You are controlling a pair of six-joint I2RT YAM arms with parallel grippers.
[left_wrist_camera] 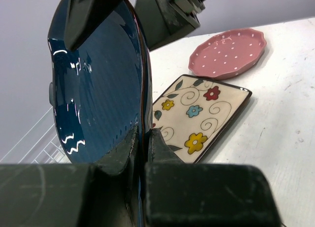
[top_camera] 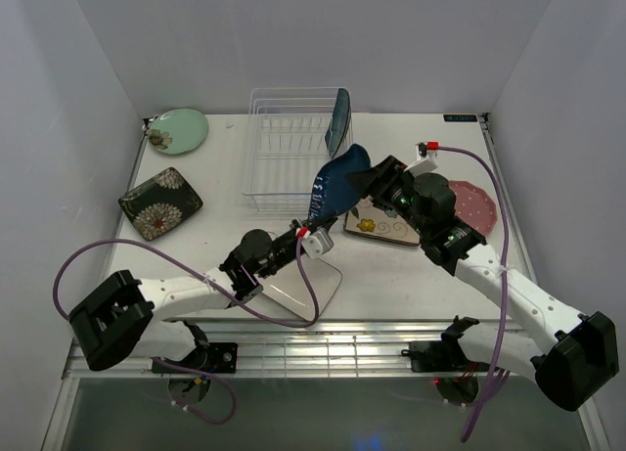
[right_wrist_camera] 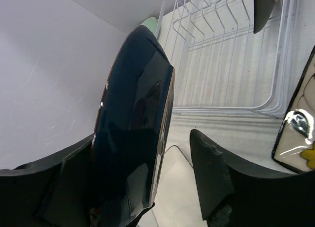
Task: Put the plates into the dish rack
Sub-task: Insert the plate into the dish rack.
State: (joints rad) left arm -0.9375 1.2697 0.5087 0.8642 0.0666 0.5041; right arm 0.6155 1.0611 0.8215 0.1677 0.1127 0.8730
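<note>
Dark blue glossy round plate (left_wrist_camera: 98, 89): bottom rim lost betw. the left gripper (left_wrist_camera: 143, 136) fingers, top lost at upper edge. Right wrist cam: cream flowered rectangular plate (right_wrist_camera: 300, 133) chopped at right edge, dark teal plate (right_wrist_camera: 263, 5) cut at top right. Top cam: white rectangular plate (top_camera: 331, 280) partly under left arm.

Both arms stretched inward, left pincer (top_camera: 314, 230) clamped on blue plate (top_camera: 337, 180) rim, right pincer (top_camera: 364, 180) fingers spread apart
</note>
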